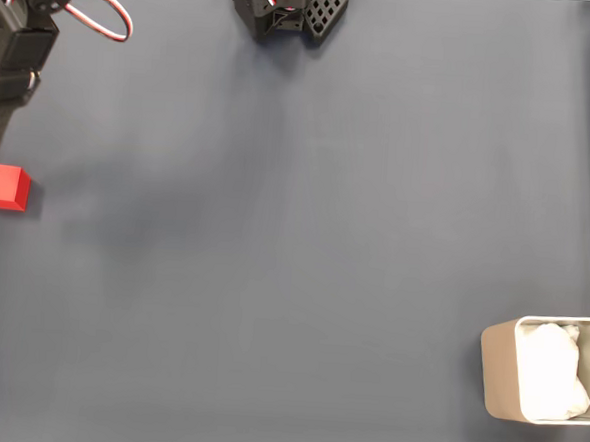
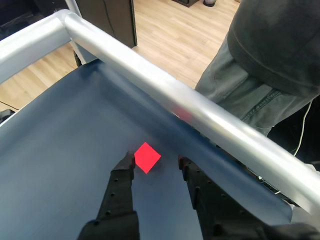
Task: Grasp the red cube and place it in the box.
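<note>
1. Cube (image 1: 3,185): small, bright red, matte, plain; sits on worktop (image 1: 294,231) at far left edge in fixed view.
2. Pincer (image 2: 156,162): fingers apart, cube (image 2: 147,157) still beyond tips, not clamped.
3. Box (image 1: 499,374): beige, white lining, bottom right, well apart from cube.

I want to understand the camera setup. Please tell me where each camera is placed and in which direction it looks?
Fixed view: sits above, looking straight down on the dark blue mat; arm parts show at the top edge and top left.
Wrist view: rides on the arm, looking forward and down past the open gripper toward the metal table rail and a standing person.
Shared: the red cube and the mat; the box appears in the fixed view.
</note>
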{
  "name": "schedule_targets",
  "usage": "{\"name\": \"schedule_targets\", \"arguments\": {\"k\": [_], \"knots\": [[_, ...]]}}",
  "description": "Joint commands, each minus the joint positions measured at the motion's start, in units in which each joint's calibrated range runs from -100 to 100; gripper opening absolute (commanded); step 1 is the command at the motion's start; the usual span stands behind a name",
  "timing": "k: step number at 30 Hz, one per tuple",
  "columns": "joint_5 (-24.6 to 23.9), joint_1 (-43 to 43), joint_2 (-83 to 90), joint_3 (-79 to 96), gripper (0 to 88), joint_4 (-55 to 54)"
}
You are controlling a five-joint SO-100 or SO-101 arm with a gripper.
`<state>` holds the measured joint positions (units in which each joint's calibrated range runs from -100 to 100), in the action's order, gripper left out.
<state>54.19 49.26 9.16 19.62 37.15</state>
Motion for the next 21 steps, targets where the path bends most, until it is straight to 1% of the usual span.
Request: {"name": "schedule_targets", "arguments": {"k": [1,9,17,21], "knots": [[0.7,0.7,1.0,2.3,21.6,-4.0],[1.8,0.7,2.4,10.8,24.5,-9.9],[2.1,0.7,1.8,13.8,29.0,-13.2],[1.6,0.4,0.5,13.8,32.0,-14.6]]}}
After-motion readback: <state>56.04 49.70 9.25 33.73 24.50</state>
